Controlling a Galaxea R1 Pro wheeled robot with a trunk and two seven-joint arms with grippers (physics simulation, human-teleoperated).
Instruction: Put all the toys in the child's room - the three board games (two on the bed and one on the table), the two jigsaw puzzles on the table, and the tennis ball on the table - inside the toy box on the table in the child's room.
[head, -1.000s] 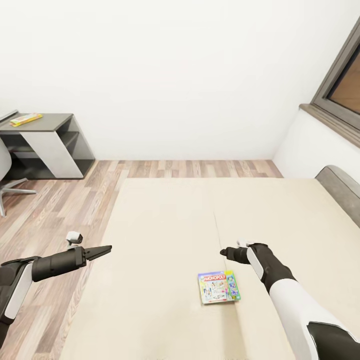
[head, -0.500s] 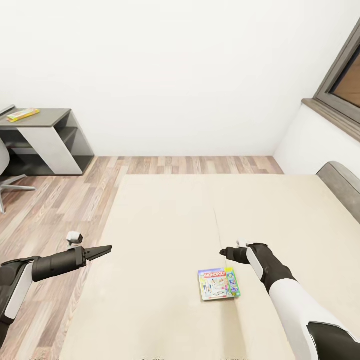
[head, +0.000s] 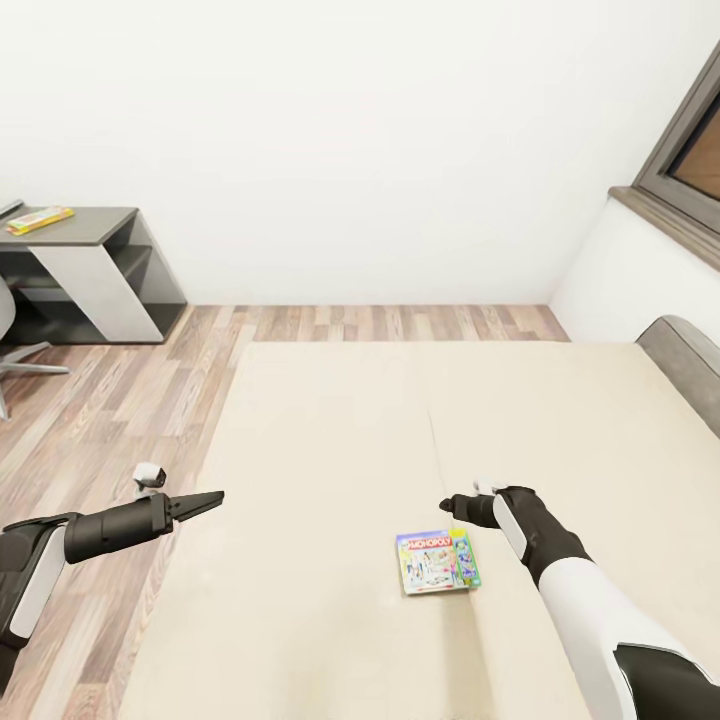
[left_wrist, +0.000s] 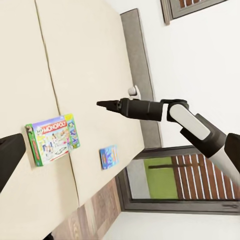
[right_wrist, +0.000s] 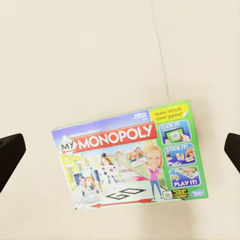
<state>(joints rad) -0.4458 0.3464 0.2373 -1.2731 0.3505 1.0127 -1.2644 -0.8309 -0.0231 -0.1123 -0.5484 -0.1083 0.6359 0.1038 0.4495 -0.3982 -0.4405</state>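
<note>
A white-green Monopoly board game (head: 437, 562) lies flat on the beige bed (head: 330, 450). My right gripper (head: 447, 503) hovers just beyond it, open; in the right wrist view the box (right_wrist: 131, 155) lies below, between the spread fingertips (right_wrist: 10, 159). A blue board game (left_wrist: 108, 156) lies on the mattress past the Monopoly box (left_wrist: 51, 138), toward the headboard. My left gripper (head: 213, 497) hangs open over the bed's left edge, empty. A flat yellow-green box (head: 38, 217), too small to read, rests on the table's dark grey wing (head: 95, 214). The toy box, jigsaw puzzles and tennis ball are out of view.
Wood floor (head: 110, 400) runs along the bed's left side and far end. A chair (head: 10, 345) stands by the desk at the far left. The grey headboard (head: 690, 365) and a window (head: 690, 150) are at the right, with a white wall behind.
The whole picture has shifted a little, so the camera has tilted downward. Both arms hold the same pose and the Monopoly box lies where it was.
</note>
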